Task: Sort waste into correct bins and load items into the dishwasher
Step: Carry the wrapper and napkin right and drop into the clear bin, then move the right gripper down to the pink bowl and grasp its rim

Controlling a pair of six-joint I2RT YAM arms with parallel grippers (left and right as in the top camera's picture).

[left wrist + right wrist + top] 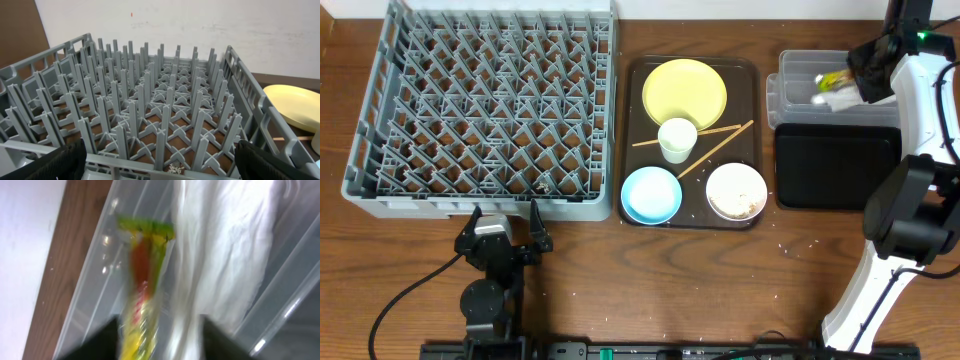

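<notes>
My right gripper [160, 330] hangs over the clear tub [800, 65], its fingers apart. The green-yellow snack wrapper [142, 280] lies blurred against the left finger, loose inside the tub beside the crumpled white napkin [225, 245]. The black tray [835, 165] sits just in front of the tub. The yellow plate [685, 92], small white cup [677, 138], blue bowl [651, 194], white bowl [736, 190] with scraps and two chopsticks [720, 145] rest on the brown tray [756, 80]. My left gripper [505, 235] stands open at the front edge of the grey dish rack [160, 110].
The dish rack [485, 110] fills the table's left half and holds no dishes. A few whitish crumbs [175, 170] lie under its front edge. The right arm's white base [880, 270] stands at the front right, close to the black tray.
</notes>
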